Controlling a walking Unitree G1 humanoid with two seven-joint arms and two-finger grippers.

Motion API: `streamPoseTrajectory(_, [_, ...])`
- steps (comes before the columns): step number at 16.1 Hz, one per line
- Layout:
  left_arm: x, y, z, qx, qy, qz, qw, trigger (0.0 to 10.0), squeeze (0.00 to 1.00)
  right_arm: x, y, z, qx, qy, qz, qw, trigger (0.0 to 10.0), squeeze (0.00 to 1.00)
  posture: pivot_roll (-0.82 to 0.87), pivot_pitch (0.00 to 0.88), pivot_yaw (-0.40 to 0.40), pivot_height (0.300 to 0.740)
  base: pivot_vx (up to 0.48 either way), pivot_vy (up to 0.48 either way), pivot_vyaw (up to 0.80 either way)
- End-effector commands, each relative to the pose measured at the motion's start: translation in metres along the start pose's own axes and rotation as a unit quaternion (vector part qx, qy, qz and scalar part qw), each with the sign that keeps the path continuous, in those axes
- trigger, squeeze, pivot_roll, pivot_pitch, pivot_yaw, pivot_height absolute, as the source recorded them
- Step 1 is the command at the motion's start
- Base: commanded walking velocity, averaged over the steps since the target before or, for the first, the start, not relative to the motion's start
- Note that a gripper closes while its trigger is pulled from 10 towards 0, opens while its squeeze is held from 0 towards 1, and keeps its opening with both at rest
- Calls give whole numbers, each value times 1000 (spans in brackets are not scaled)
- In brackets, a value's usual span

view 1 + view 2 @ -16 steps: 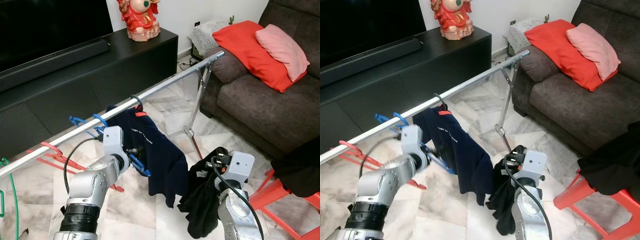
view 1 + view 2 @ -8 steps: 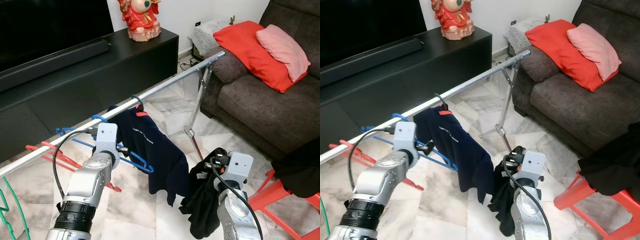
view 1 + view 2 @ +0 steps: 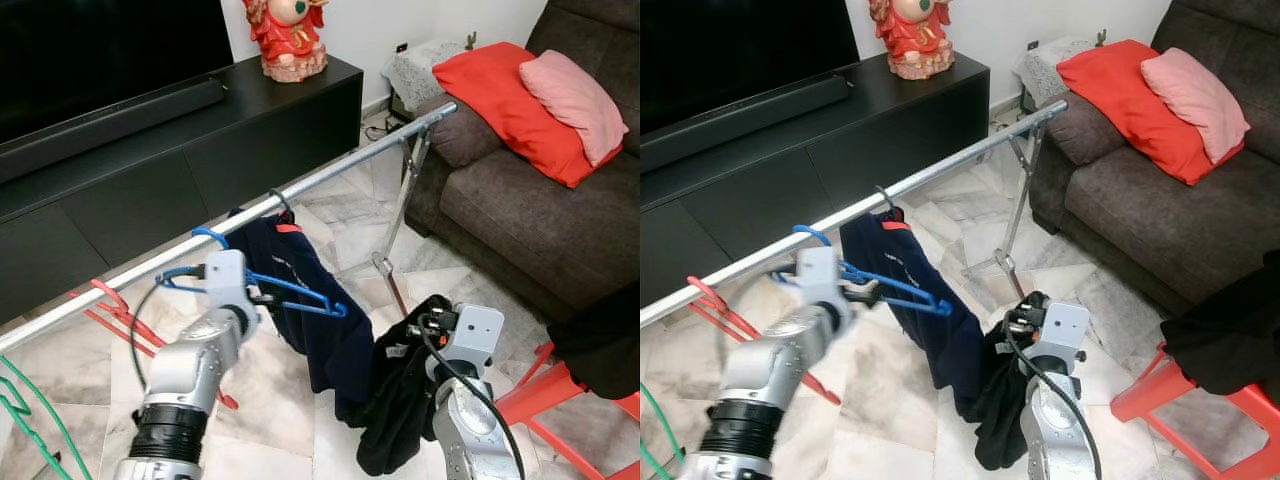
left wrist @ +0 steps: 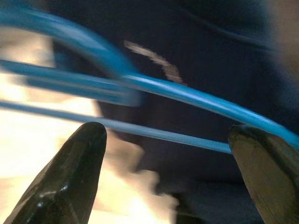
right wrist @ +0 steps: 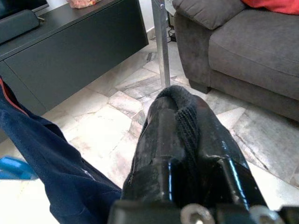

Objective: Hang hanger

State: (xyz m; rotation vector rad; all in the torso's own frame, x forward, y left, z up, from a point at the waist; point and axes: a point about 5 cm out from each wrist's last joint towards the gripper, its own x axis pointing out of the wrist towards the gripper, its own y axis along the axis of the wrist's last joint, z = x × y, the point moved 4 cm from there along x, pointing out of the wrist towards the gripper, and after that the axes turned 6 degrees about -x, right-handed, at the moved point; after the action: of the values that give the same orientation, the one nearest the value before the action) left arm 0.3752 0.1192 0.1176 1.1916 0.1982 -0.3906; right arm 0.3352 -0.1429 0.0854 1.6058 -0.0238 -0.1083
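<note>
Blue hanger (image 3: 290, 290) hooks the rail (image 3: 330, 175), left gripper (image 4: 173, 154) jaws spread, right gripper (image 5: 180, 121) pinching black garment (image 3: 395, 400).

marble floor (image 3: 290, 420) | black tv cabinet (image 3: 170, 150) | brown sofa (image 3: 540, 210)

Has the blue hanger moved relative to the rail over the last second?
Yes. The blue hanger has swung up from hanging low beside the navy shirt to nearly level, just under the rail, its hook close to the rail.
</note>
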Motion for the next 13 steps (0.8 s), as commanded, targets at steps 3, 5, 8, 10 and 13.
streamPoseTrajectory(3, [-4,15,-1,-14,-1,26,1000,10000,0,-2,2,-10,8,11,8,1000,10000,0,0,130,84,740,0,0,0])
streamPoseTrajectory(5, [-7,19,-9,-13,14,30,999,10000,0,-2,0,-10,9,11,7,1000,10000,0,3,131,83,740,0,0,0])
streamPoseTrajectory(8, [-6,21,-26,-45,75,43,995,10000,0,-2,0,-12,9,14,6,1000,10000,0,8,129,81,740,0,0,0])
streamPoseTrajectory(10, [1,22,-25,-68,83,45,993,10000,0,-1,1,-13,9,16,8,1000,10000,0,6,129,82,740,0,0,0])
streamPoseTrajectory(13, [15,21,3,-85,32,35,995,10000,0,-1,0,-14,12,17,8,1000,10000,0,9,120,85,740,0,0,0])
